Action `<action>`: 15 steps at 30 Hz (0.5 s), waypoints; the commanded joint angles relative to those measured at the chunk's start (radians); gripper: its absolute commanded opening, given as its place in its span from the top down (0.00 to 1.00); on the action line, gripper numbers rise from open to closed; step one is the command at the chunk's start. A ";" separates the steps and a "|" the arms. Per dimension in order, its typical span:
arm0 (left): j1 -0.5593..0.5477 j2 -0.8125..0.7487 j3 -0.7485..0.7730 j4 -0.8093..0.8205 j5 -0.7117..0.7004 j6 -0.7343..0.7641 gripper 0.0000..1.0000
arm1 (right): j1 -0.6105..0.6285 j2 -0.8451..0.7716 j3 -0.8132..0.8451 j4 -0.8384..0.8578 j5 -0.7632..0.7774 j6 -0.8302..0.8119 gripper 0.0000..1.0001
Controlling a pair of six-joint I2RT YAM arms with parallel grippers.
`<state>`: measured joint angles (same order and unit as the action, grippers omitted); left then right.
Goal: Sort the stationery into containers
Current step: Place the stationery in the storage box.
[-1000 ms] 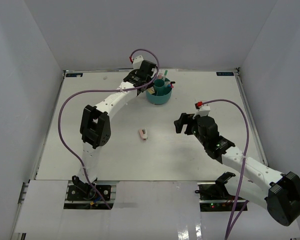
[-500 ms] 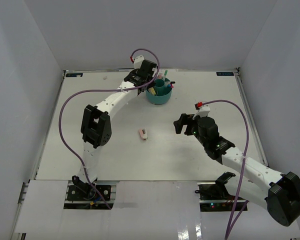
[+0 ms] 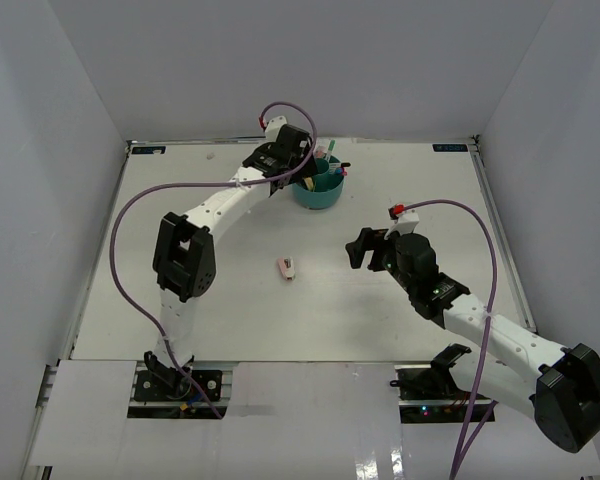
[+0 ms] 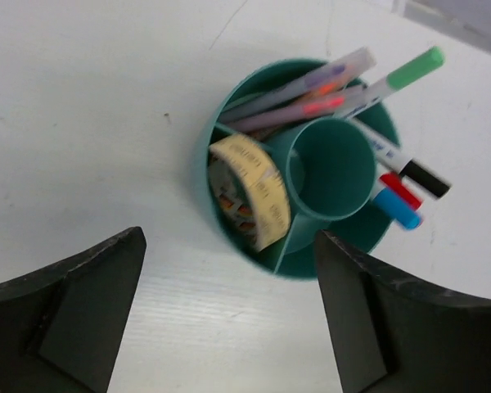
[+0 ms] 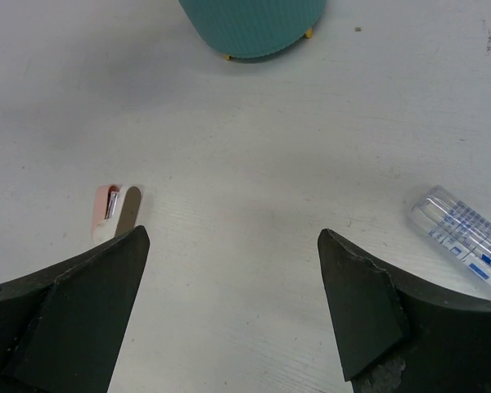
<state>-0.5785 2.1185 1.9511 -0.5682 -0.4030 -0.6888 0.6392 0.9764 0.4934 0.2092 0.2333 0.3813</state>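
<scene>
Stationery sits mostly inside the round teal organizer, which stands on the far side of the white table, about midway across. From the left wrist view, the organizer shows a centre well ringed by compartments. One ring compartment holds a tan band loop standing on edge against the outer wall. Another holds pens with pink and orange marks and a green-capped pen, all leaning out over the rim. Pens with black, red and blue caps poke out of a third compartment on the opposite side from the loop.

Out on the open table lies the small pink stapler, well apart from the organizer and nearer the arms. The right wrist view shows the stapler lying flat, with a silvery strip along it. A clear bottle with blue print lies on its side across from the stapler in that view.

Above the organizer hangs the left gripper, with its fingers spread wide and nothing between them. Near the table's middle, just right of the stapler, hovers the right gripper, its fingers likewise spread wide and empty, the stapler off one side and the bottle off the other.
</scene>
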 commanded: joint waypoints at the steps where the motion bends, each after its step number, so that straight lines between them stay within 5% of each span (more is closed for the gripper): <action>1: -0.004 -0.193 -0.108 -0.007 0.032 0.061 0.02 | 0.001 0.002 0.008 0.045 -0.005 -0.010 0.10; 15: -0.020 -0.620 -0.748 -0.012 0.326 -0.024 0.02 | -0.001 0.051 0.040 0.004 0.006 -0.007 0.10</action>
<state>-0.5816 1.5524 1.2655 -0.5735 -0.1688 -0.6640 0.6392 1.0172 0.4942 0.2073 0.2295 0.3817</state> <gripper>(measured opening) 0.979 0.900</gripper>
